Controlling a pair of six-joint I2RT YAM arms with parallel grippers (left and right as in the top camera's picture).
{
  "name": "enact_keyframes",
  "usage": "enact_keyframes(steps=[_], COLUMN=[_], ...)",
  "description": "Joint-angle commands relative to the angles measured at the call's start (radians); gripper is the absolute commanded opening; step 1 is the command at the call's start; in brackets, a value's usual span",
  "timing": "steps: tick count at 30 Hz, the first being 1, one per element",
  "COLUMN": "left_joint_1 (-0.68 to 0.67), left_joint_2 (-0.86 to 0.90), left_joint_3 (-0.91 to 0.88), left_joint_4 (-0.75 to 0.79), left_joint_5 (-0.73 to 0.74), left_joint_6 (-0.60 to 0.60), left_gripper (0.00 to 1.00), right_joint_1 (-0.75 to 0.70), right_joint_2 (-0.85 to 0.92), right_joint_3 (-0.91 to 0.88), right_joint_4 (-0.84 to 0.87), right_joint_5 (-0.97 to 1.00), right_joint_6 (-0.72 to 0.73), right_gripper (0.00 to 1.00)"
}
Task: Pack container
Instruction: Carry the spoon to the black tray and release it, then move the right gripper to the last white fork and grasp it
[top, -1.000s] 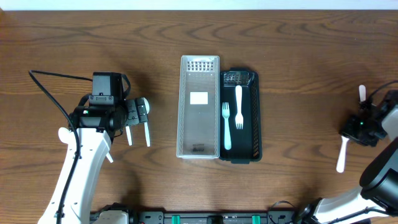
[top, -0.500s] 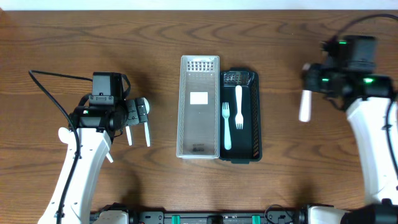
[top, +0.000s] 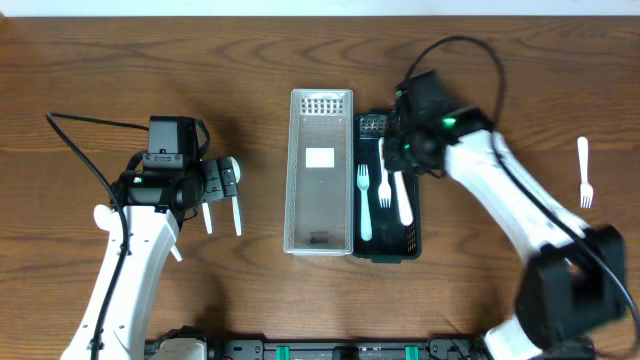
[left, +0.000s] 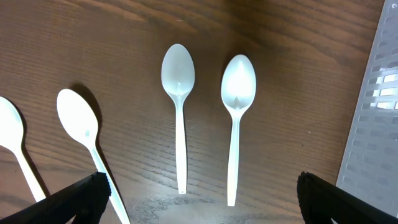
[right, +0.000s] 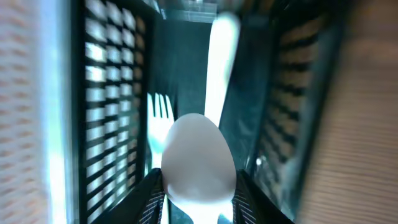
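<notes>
The white plastic spoon (right: 198, 155) looks light, thin, slick and slightly bendy, best pinched along its handle. It hangs mid-frame over the black container (top: 415, 235), clamped in the right gripper (right: 196, 194). At frame left, the left gripper (left: 202, 190) gapes wide above loose spoons (left: 178, 112).

The left arm (top: 125, 260) has smooth white shell links joined by black joint housings. A boxy black camera block (top: 172, 135) sits at its wrist with a thin black cable (top: 95, 122) running toward the left edge of the worktop, and the left gripper (left: 211, 196) ends in matte black, wedge-shaped fingertips (left: 84, 193). The right arm (top: 500, 190) has the same white links and black joints, with a small green light (top: 446, 123) on its black wrist housing, a black arching lead (top: 455, 40) above it, and dark fingers (right: 152, 196), blurred in the wrist view, on the right gripper (right: 196, 199).
</notes>
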Motion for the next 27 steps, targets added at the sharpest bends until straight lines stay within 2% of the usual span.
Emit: enact_keyframes(steps=[1,4,7,12,15,18,21,27], left_joint_1=[0.006,0.006,0.006,0.006,0.006,0.006,0.006,0.006], left_joint_2=[0.003,0.003,0.003,0.003,0.003,0.003,0.003,0.003], left_joint_3=[0.018,0.018,0.018,0.018,0.018,0.018,0.018,0.018], left_joint_4=[0.0,0.001,0.001,0.0,0.0,0.0,0.0,0.0], left_joint_5=[-0.002,-0.002,-0.002,-0.002,-0.002,-0.002,-0.002,-0.002], left_joint_6=[0.009,0.009,0.009,0.009,0.009,0.009,0.009,0.009], left_gripper=[0.98,0.98,0.98,0.98,0.98,0.98,0.98,0.98], right_joint_1=[0.029,0.031,0.027,0.005,-0.049,-0.151,-0.303,-0.672], right_joint_2=[0.084,0.113,0.106,0.062,0.01,-0.054,-0.117,-0.109], right_joint_3=[-0.006,-0.006,0.005,0.135,0.264,0.369,0.406,0.386], right_joint_4=[0.002,0.011,0.035,-0.036,-0.115,-0.183,-0.24,-0.279], right_joint_5=[0.021,0.022,0.025,0.037,0.085,0.129,0.157,0.132], right_joint_6=[0.031,0.029,0.017,-0.076,-0.079,-0.129,-0.212,-0.353], right_gripper=[0.34,0.44,0.62,0.7,0.78,0.83,0.96,0.99])
